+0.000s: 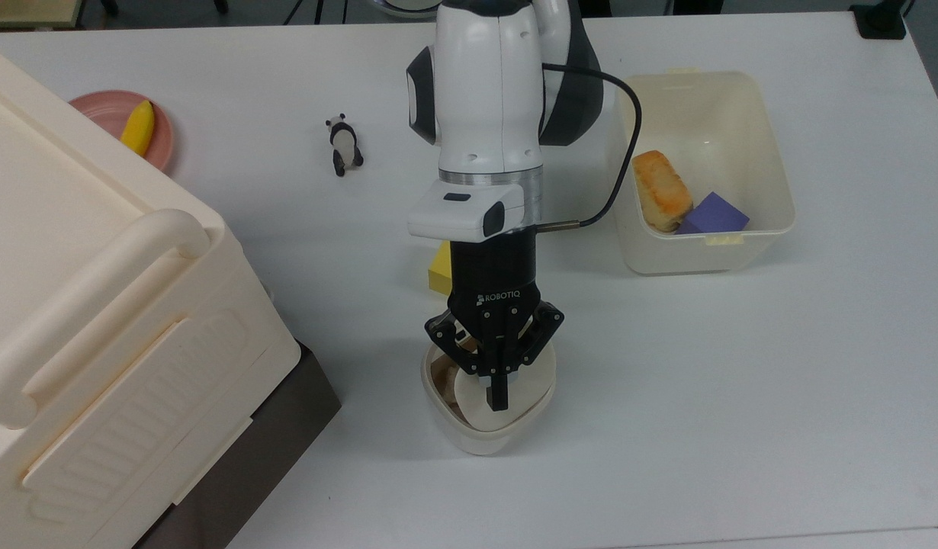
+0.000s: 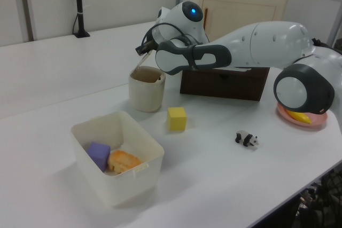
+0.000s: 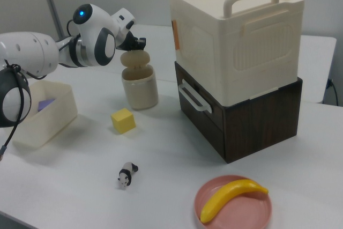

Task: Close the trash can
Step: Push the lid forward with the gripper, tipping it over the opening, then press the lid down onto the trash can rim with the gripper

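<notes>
My gripper (image 1: 496, 398) is over the trash can (image 1: 487, 433), fingers pinched together with nothing between them, the tip pressing on the raised lid (image 3: 135, 59). The trash can stands on the white table (image 1: 743, 366) in front of the big cream box (image 1: 95, 320), near the bottom middle of the top view, just past the yellow cube (image 2: 177, 118). The step in hand is pushing the lid down; in the right view it is tilted up above the rim, so the can reads as half shut at best. The next move, I reckon, is more downward pressure along the lid's swing until it seats flat on the rim, kept gentle so the light can does not slide or tip. Count: one trash can, one yellow cube, one open tub (image 1: 774, 191) holding one bread piece (image 1: 662, 190) and one purple block (image 1: 714, 213), one panda figure (image 1: 344, 144), one pink plate (image 3: 236, 207) with one banana (image 3: 230, 197), one big cream box sitting on one dark brown base (image 3: 257, 122).
</notes>
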Robot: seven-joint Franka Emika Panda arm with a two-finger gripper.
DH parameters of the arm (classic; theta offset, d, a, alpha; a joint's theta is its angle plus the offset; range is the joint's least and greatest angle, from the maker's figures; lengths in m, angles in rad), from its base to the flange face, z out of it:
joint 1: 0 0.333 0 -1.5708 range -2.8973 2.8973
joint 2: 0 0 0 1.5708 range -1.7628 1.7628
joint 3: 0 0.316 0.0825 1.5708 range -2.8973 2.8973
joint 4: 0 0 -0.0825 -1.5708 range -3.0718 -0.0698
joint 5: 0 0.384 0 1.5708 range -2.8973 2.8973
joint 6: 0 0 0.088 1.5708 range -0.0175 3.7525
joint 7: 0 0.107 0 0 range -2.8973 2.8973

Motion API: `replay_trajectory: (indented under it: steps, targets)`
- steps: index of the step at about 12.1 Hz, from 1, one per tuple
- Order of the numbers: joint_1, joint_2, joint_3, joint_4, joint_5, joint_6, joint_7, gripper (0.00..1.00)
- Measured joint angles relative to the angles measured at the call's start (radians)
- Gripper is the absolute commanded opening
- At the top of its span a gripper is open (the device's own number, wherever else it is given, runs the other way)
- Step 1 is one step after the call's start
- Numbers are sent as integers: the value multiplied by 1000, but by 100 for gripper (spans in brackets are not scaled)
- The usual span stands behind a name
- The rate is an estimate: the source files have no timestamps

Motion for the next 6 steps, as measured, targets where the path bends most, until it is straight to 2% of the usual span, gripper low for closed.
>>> replay_trajectory:
  steps: [3,6]
  targets:
    - [0,-53,0,-41,-5,0,-1,0]
    - [0,-132,0,-145,-13,0,-2,0]
